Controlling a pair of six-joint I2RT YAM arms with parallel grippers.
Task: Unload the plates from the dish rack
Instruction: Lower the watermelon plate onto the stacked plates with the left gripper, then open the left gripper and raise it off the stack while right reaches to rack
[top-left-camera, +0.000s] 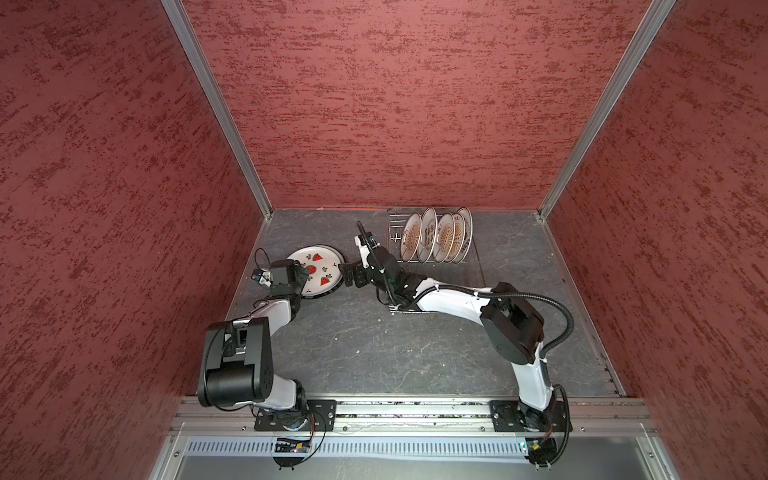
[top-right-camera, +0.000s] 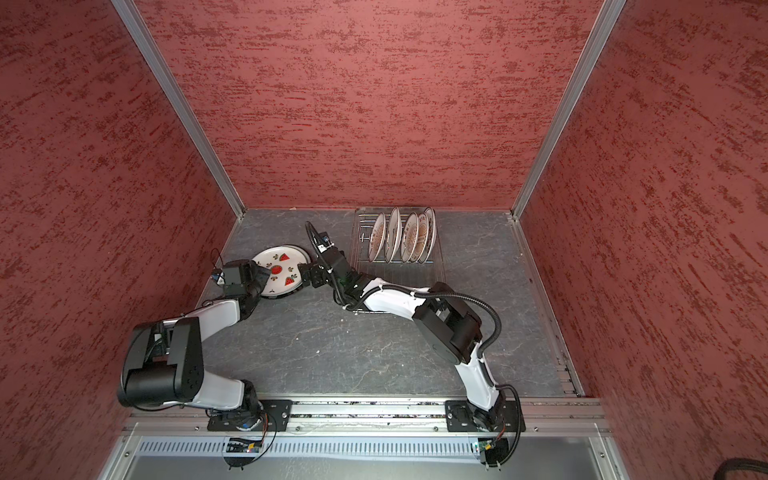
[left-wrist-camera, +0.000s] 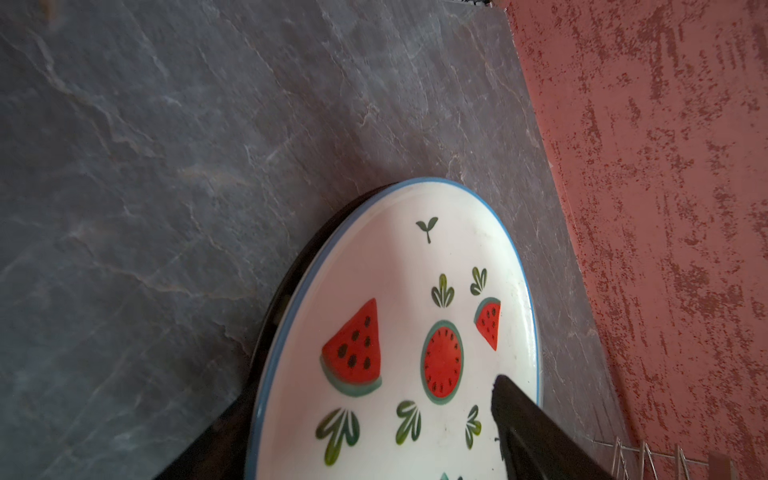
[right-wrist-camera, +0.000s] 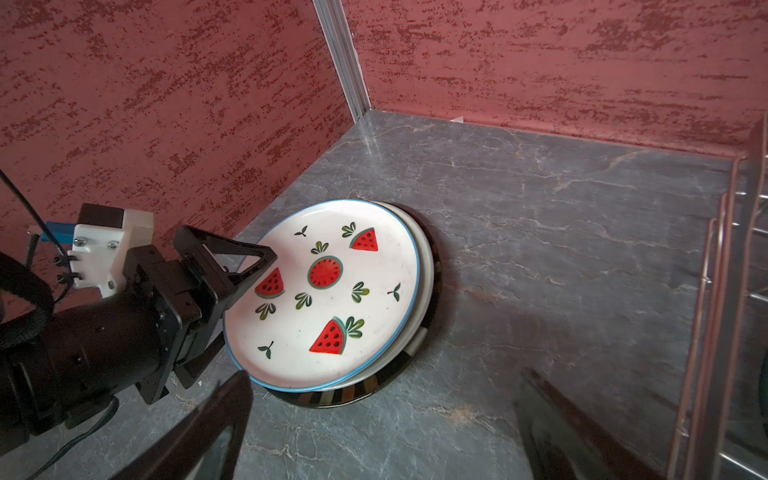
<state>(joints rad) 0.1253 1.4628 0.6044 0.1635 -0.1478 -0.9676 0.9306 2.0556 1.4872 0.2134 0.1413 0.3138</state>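
Both of my end effectors stand open. My left end effector (top-left-camera: 306, 277) has its jaws apart at one rim of the watermelon plate (right-wrist-camera: 340, 303). One finger (right-wrist-camera: 268, 255) hangs over the printed face and its mate sits low outside the rim; neither clamps the plate as far as I can see.

That plate lies flat, face up, on a cream plate (right-wrist-camera: 427, 286), and under both lies a dark plate (right-wrist-camera: 357, 392) with a striped rim. The three make a slightly offset stack on the worktop (right-wrist-camera: 540, 249).

My right end effector (top-left-camera: 345, 276) is just beside the stack's opposite edge. Its jaws are wide, its fingers (right-wrist-camera: 216, 428) hold nothing, and the stack is straight ahead of them. So the stack sits between my two end effectors.

Off to the side of my right end effector, farther from my base, stands the dish rack (top-left-camera: 395, 239). A row of printed plates (top-left-camera: 444, 239) stands on edge in its far end, leaning together. My right forearm lies across the rack's bare near end.

Beyond my left end effector the red side wall (right-wrist-camera: 145, 104) runs close by the stack. It meets the back wall at a metal corner post (right-wrist-camera: 340, 58).
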